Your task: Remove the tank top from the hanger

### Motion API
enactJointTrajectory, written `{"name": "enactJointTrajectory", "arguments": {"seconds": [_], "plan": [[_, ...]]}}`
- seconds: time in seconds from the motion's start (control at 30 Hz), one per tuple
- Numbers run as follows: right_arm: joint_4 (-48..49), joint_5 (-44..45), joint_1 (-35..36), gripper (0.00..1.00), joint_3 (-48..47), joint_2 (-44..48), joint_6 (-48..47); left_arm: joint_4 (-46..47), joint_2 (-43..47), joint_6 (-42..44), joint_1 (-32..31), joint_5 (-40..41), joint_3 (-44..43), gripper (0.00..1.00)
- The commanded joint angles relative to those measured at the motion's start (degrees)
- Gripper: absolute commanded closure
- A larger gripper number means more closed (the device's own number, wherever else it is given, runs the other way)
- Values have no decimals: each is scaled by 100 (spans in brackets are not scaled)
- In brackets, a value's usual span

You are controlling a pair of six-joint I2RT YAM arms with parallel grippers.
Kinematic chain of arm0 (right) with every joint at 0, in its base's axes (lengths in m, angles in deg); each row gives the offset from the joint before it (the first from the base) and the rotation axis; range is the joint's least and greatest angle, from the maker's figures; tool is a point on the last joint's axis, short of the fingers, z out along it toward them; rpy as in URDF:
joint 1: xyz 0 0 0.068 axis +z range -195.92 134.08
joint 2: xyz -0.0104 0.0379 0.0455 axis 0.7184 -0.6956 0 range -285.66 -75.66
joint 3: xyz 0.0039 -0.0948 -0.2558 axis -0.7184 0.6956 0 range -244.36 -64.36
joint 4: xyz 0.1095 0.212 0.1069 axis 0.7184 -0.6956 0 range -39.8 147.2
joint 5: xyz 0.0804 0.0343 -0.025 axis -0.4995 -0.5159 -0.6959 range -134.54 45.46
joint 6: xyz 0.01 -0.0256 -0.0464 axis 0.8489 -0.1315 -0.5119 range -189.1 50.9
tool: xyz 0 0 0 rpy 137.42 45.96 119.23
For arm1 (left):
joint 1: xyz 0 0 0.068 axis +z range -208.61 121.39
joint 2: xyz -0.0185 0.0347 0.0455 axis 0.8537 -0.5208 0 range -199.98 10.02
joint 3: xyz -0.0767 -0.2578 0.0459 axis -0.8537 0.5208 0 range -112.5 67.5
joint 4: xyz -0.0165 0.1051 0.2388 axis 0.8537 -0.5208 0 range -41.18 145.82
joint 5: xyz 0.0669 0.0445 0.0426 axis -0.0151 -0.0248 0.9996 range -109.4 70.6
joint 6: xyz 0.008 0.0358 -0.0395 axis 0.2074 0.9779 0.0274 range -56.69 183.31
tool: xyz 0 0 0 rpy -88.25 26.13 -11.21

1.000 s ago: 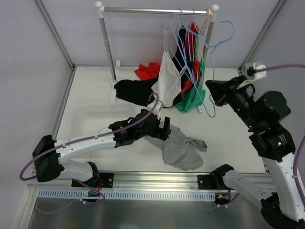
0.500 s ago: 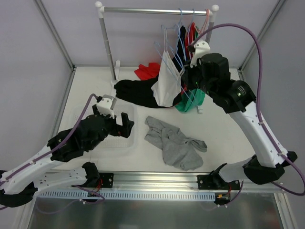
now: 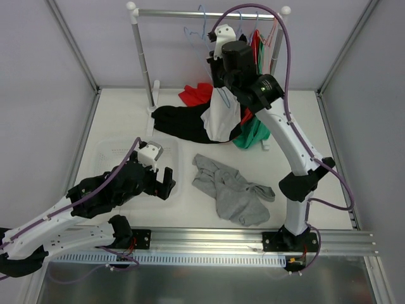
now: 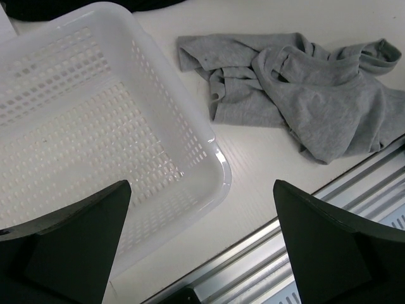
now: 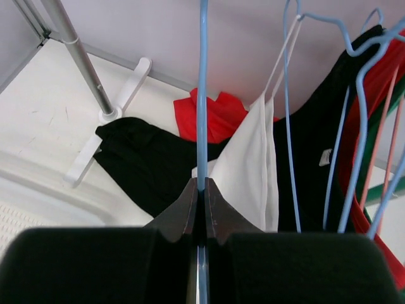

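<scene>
The left pincer hovers with fingers apart over one white basket. At its 2 o'clock, one gray garment lies crumpled on the tabletop. Farther back lie one black garment and one red garment. The one white tank top hangs at 1 o'clock of the right pincer, just beside it. That pincer is clamped on one blue hanger under the rail. The other hangers are too tangled to count.
</scene>
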Motion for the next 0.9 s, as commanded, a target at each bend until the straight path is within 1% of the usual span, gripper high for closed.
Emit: {"name": "enactJointTrajectory", "arguments": {"seconds": [0.0,0.17,0.3,0.4,0.5,0.6,0.87], "plan": [[947,145,27,100,-380,-91,-299,-52,-52,127,-7,-194,65,1],[1658,31,10,100,-572,-521,-448,-157,-17,22,-7,52,92,1],[2116,-74,-69,100,-652,-855,-387,-175,71,-5,2,79,109,1],[2222,-48,-183,100,-652,-1040,-159,-192,115,-5,2,88,118,1],[2231,-48,-228,100,-626,-1189,-123,-201,141,-5,-7,97,127,1],[2249,-224,-236,100,-529,-1243,-53,-201,141,4,-7,61,118,1],[2258,-338,-184,100,-117,-1085,114,-210,159,4,-7,96,127,1]]}}
